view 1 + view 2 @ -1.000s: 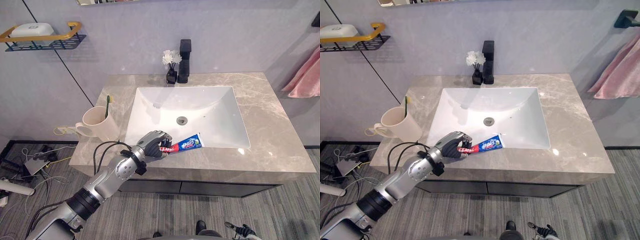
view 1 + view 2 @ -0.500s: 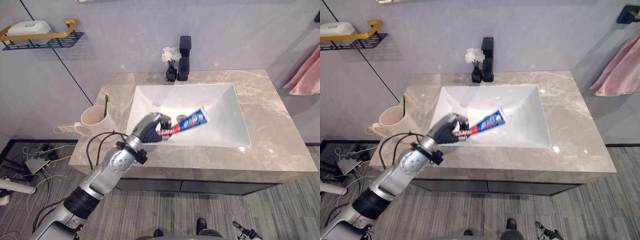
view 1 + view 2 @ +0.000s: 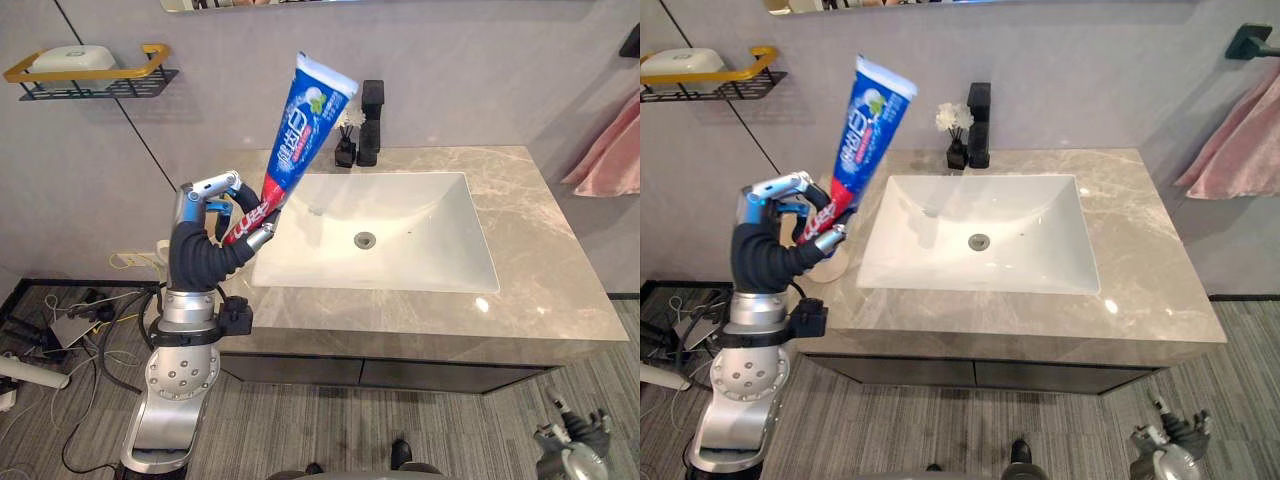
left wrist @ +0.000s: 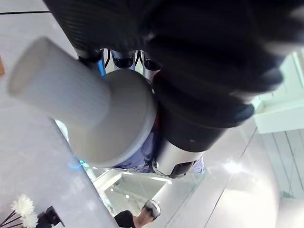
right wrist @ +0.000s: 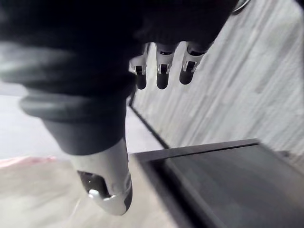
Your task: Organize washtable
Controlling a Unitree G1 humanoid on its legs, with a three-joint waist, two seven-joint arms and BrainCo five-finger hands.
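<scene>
My left hand [image 3: 200, 256] is raised over the left end of the grey stone counter [image 3: 540, 250], shut on the lower end of a blue, red and white toothpaste tube [image 3: 303, 130]. The tube stands nearly upright, its flat end up by the wall and its white cap [image 4: 52, 80] pointing down, close to the wrist camera. The beige cup [image 3: 832, 268] is mostly hidden behind this hand. My right hand [image 3: 572, 445] hangs low at the lower right, below the counter's front, fingers [image 5: 161, 71] relaxed and holding nothing.
A white sink [image 3: 400, 215] is set in the counter's middle, with a black faucet [image 3: 370, 120] and a small flower diffuser [image 3: 345, 140] behind it. A wall shelf with soap [image 3: 90, 75] hangs at the upper left. A pink towel [image 3: 612, 150] hangs at the right.
My left hand has lifted the toothpaste from the sink's front edge, up and to the left, turning it upright. The right hand has moved up and further to the right.
</scene>
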